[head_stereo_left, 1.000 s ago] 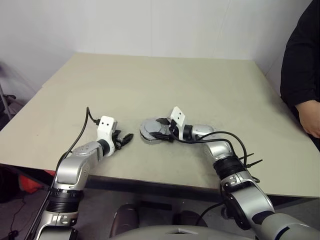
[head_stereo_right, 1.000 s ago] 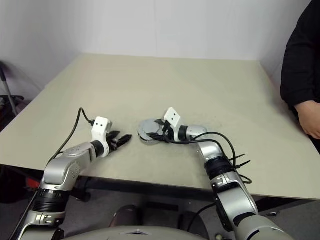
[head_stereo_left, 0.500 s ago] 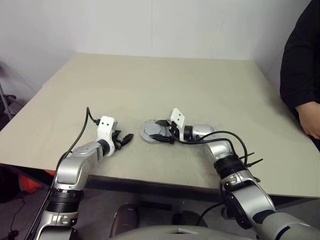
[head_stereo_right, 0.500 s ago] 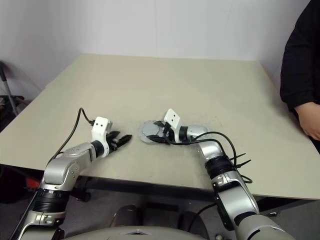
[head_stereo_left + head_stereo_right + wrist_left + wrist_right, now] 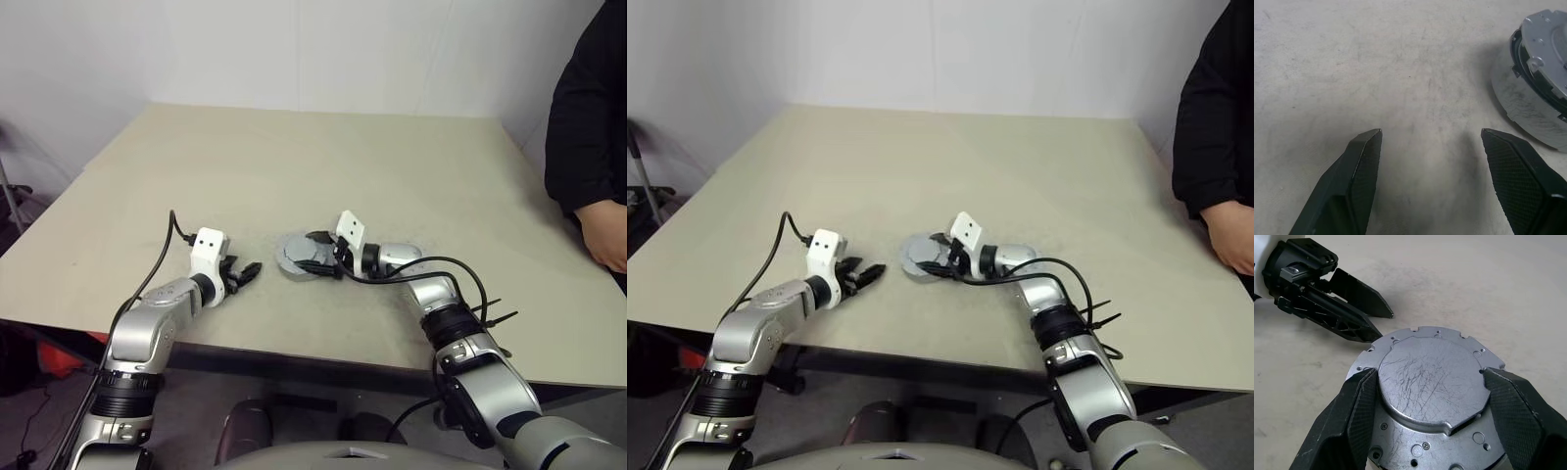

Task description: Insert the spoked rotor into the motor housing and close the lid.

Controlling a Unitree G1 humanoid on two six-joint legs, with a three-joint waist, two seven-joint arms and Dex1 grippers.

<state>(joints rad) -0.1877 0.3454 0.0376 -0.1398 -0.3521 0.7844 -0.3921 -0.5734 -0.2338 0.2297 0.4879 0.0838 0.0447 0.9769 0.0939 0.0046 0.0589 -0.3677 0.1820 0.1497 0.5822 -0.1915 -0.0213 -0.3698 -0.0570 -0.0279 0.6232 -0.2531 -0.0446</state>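
My right tool [image 5: 1425, 396] is clamped on the lid [image 5: 1432, 377], one finger [image 5: 1359, 406] on each side of its raised middle; the lid sits flat on the housing [image 5: 1528, 105], near the middle of the surface [image 5: 323, 166], towards the near edge. Rotor: can't see it, lid covers the housing. Lid's face is scratched, with small notches round the rim and screw holes on the flange.

Vs 1 s ago: the lid/housing stack looked much the same then and half a sec ago as it does now, level on the surface. The right arm hasn't shifted place. Grip width same as before.

My left tool [image 5: 245, 271] is wide, holding nothing, just left of the housing, tips pointing right at it, apart from it. It hasn't moved since 1 s ago. In the left wrist view its fingers [image 5: 1354, 181] stand well apart over bare surface, housing beyond them to one side.

A person [image 5: 588, 117] in a dark sleeve stands at the right edge; the hand [image 5: 607, 230] has stayed about where it was.
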